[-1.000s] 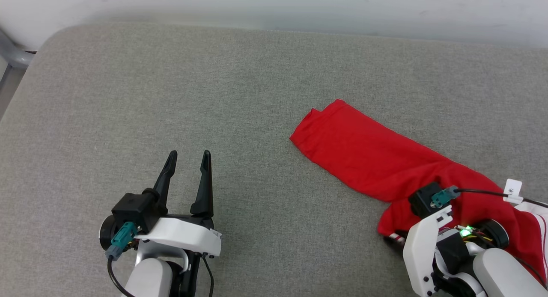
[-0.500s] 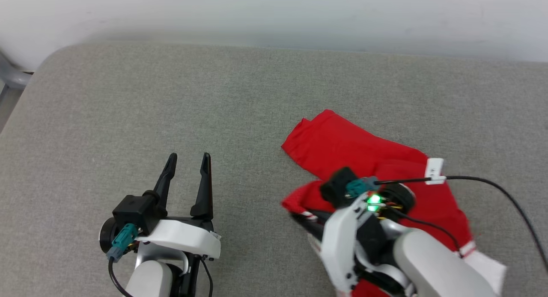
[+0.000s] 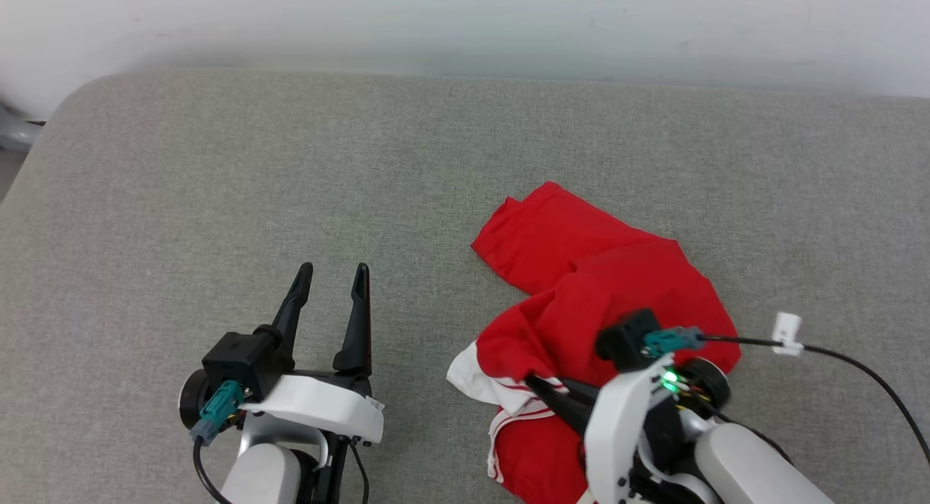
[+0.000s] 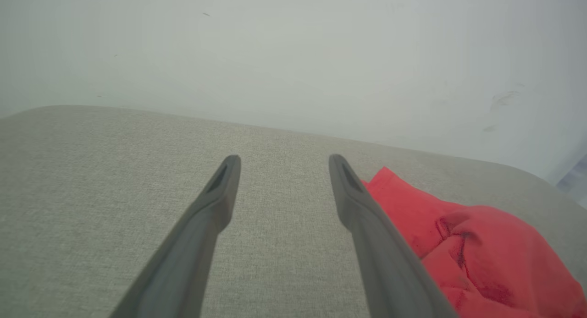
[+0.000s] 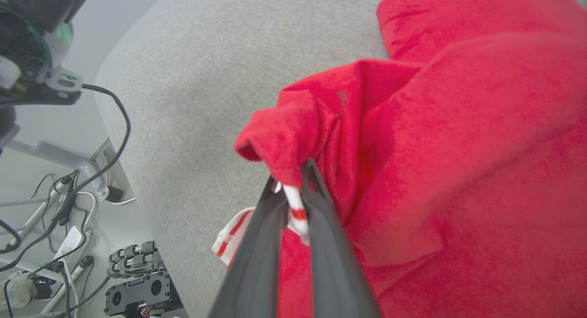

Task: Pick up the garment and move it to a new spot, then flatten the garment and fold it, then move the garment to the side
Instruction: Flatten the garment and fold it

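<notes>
1. Where the right gripper [image 3: 536, 383] meets the garment [image 3: 603, 286], its two fingers are pressed together on a strip of white trim [image 5: 293, 208] with red stripes. The right wrist view shows the strip squeezed between them just below the tips.
2. Red cloth bunches over those fingertips in a raised fold, so the garment stands up a little at the pinched spot.
3. The garment lies crumpled on the right half of the grey pad [image 3: 218, 163], in front of the right arm. Its far end lies flat and points toward the wall [image 3: 465, 25]. Its near end runs under the right arm to the bottom edge of the head view.
4. A white sleeve [image 3: 468, 373] with a striped edge sticks out at the heap's left side, lying on the pad just beside the right fingers.
5. The left gripper [image 3: 333, 270] is over bare pad to the garment's left, apart from it. Its jaws are spread wide with nothing between them. In the left wrist view, red cloth shows behind one finger.
6. A black cable [image 3: 857, 366] with a white tag [image 3: 787, 332] runs from the right wrist off to the right, above the pad.
7. In the right wrist view, past the pad's rounded edge, cords and a power strip [image 5: 69, 242] lie on the floor [image 5: 121, 222].
</notes>
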Controlling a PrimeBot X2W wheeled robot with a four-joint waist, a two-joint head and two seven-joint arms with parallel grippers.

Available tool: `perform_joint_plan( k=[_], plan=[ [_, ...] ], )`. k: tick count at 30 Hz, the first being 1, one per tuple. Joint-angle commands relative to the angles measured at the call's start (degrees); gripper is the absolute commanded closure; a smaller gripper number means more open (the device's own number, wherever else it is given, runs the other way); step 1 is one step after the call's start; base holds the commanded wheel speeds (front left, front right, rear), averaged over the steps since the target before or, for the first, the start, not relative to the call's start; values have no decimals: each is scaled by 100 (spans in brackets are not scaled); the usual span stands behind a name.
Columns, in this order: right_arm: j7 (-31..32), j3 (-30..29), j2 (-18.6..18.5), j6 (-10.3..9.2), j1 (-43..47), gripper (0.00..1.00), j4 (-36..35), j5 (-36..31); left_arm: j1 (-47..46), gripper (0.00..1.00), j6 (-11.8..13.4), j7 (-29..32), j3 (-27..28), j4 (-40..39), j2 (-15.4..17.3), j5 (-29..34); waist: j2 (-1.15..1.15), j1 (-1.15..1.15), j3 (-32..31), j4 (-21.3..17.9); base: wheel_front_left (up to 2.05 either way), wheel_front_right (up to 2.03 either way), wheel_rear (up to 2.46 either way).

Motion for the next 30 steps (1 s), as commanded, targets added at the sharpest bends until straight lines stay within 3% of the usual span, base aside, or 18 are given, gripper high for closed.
perform_joint_plan(
  k=[1, 5, 6, 7, 8, 19, 25, 30],
  plan=[
    [-68, -136, -13, -4, 103, 100, 144, 30, -34, 0, 15, -14, -3, 7, -8, 2, 0, 0, 27, -16, 0, 0, 0],
    [-208, -428, 56, -4, 290, 100, 498, 202, -81, 0, -13, -14, -32, 44, -8, 14, 0, 0, 60, -56, 0, 0, 0],
    [-260, -474, 83, -4, 327, 74, 556, 236, -89, 0, -27, -14, -38, 56, -9, 26, 0, 0, 60, -64, 0, 0, 0],
    [-326, -509, 81, -4, 340, 14, 587, 224, -92, 0, -31, -14, -39, 68, -7, 35, 0, 0, 57, -72, 0, 0, 0],
    [-429, -550, 109, -4, 351, 0, 596, 261, -91, 0, -36, -14, -33, 83, -7, 45, 0, 0, 41, -82, 0, 0, 0],
    [-1812, -1264, 77, -4, 887, 0, -9, -302, 87, 0, -50, -14, 65, 182, 31, 96, 0, 0, -280, -165, 0, 0, 0],
    [-2010, -1918, 180, -4, 1193, 0, -342, -913, 140, 0, -72, 25, 78, 229, 95, 53, 0, 0, -399, -255, 0, 0, 0],
    [-2081, -2732, 414, -4, 1498, 0, -813, -1617, 68, 0, -113, 665, 32, 284, 167, -110, 0, 0, -465, -361, 0, 0, 0]
  ],
)
